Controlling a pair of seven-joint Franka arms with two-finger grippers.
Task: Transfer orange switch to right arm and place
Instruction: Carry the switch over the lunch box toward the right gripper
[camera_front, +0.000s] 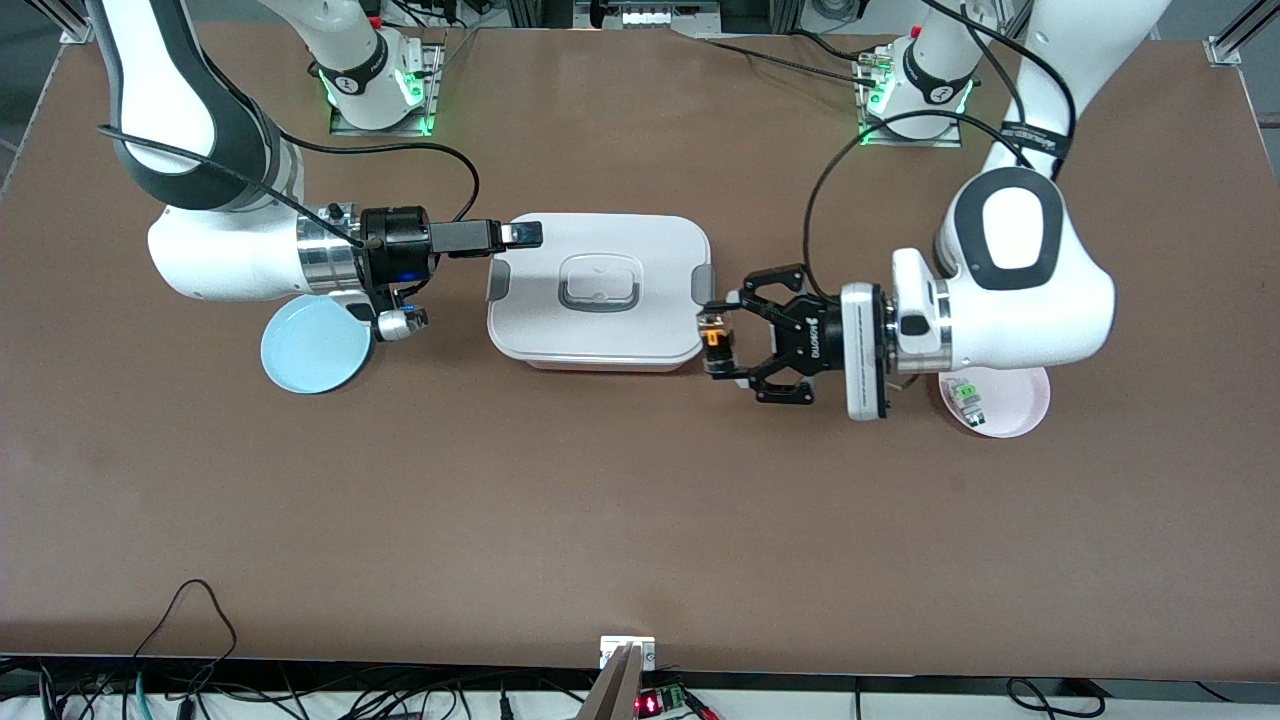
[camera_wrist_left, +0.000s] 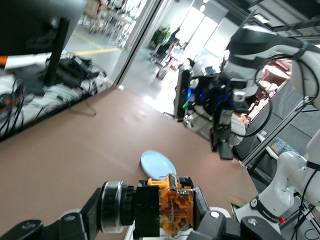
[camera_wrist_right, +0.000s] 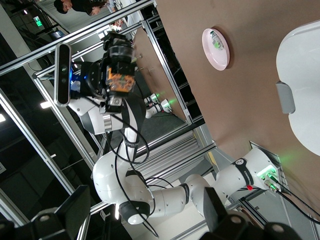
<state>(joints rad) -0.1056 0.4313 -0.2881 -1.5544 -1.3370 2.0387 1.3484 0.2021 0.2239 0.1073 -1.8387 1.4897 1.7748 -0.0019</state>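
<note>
Left gripper (camera_front: 716, 340) pinches the orange switch (camera_front: 712, 337) in the air — just off the white lidded container's (camera_front: 598, 292) edge at the left arm's end. Right gripper (camera_front: 520, 234) hovers over that container's corner nearest the right arm's base — fingers spread, nothing between them.

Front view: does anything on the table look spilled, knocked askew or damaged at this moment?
Nothing stands out. The white lidded container sits square mid-table, the blue plate and pink plate lie flat, a green-and-white component on the pink one. The left gripper holds the orange switch beside the container; the right gripper is over its corner.
</note>
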